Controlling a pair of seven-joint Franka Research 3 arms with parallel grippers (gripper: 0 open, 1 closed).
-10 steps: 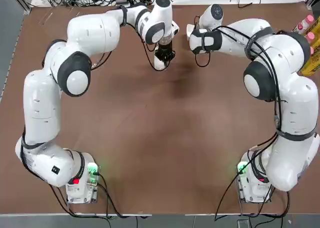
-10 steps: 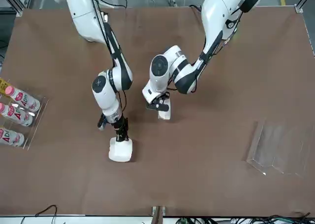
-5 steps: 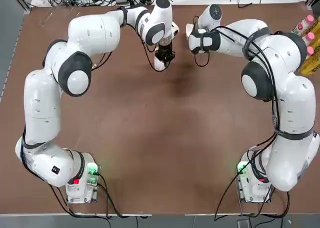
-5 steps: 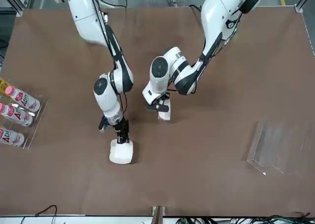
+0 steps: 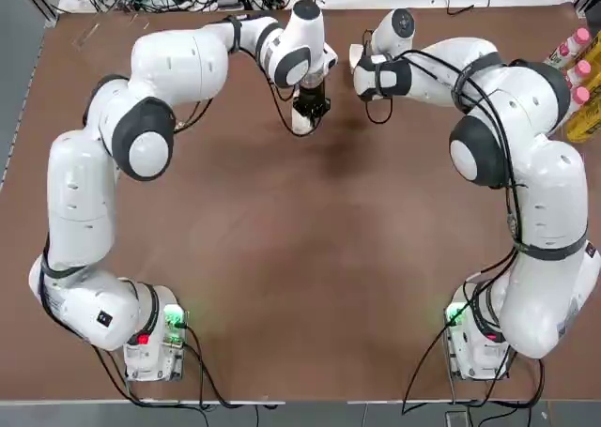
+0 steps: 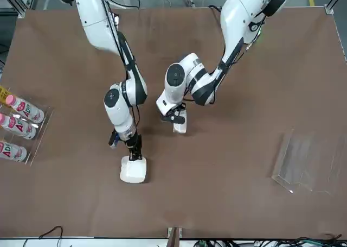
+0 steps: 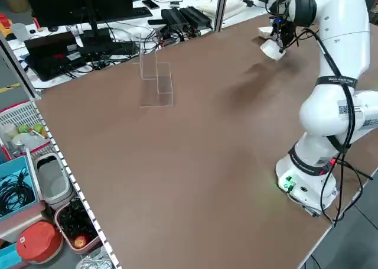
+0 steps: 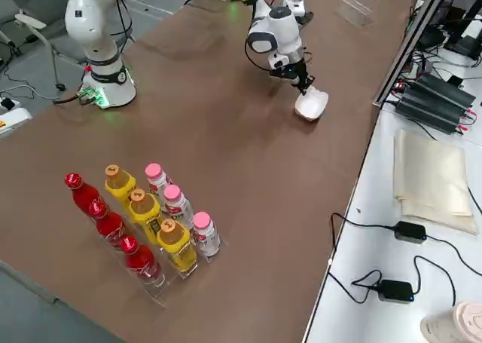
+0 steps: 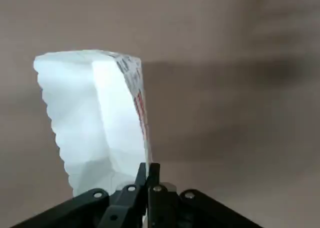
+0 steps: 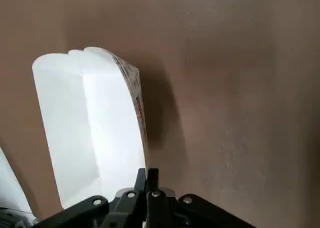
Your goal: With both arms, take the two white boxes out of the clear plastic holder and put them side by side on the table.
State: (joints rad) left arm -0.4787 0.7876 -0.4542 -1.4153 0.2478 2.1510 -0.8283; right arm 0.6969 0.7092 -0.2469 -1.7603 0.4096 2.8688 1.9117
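Two white boxes hang from my grippers over the far middle of the brown table [image 6: 233, 68]. My left gripper [image 6: 175, 116] is shut on the top edge of the smaller white box [image 6: 180, 126]; the left wrist view shows its fingertips [image 9: 148, 171] pinched on that box [image 9: 95, 123]. My right gripper [image 6: 135, 148] is shut on the top of the larger white box [image 6: 133, 170], which the right wrist view also shows [image 10: 85, 123]. The boxes are about a hand's width apart. The clear plastic holder [image 6: 308, 163] stands empty near the far edge on my left.
A clear rack of pink-capped, yellow and red bottles [image 8: 143, 222] stands at my right edge of the table, also seen from the front [image 6: 19, 127]. Cables and power bricks lie beyond the far edge [image 8: 399, 230]. Both arms' elbows bow out over the table's sides.
Both grippers, each still holding its box, have crept a little toward the far edge of the table. The right box moved the more visibly.
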